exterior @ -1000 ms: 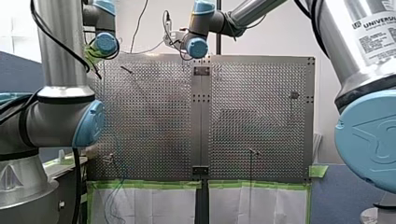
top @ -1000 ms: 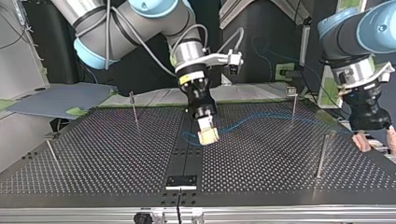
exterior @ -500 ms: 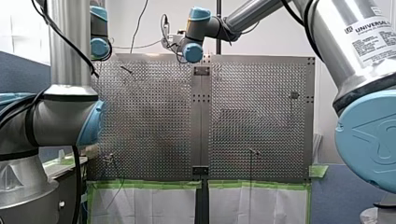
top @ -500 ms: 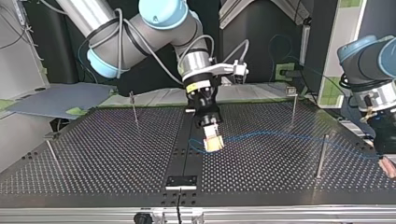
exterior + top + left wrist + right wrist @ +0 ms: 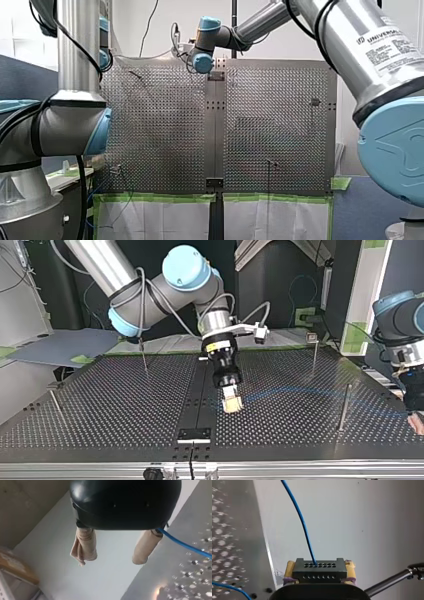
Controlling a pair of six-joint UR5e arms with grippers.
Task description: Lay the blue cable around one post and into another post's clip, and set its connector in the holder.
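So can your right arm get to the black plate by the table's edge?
Probably yes: my right arm's jaws, shut on the connector, hang near the black plate, nothing standing between.

The cable is bright blue. The connector is black, with two rows of small round holes across its face. My right claw has yellow pads with purplish bands; my left claw has a glossy black body and beige pads. The tabletop is grey metal dotted with an even grid of holes, edged in the front view with green tape. My right arm is silver-grey with light blue joint caps
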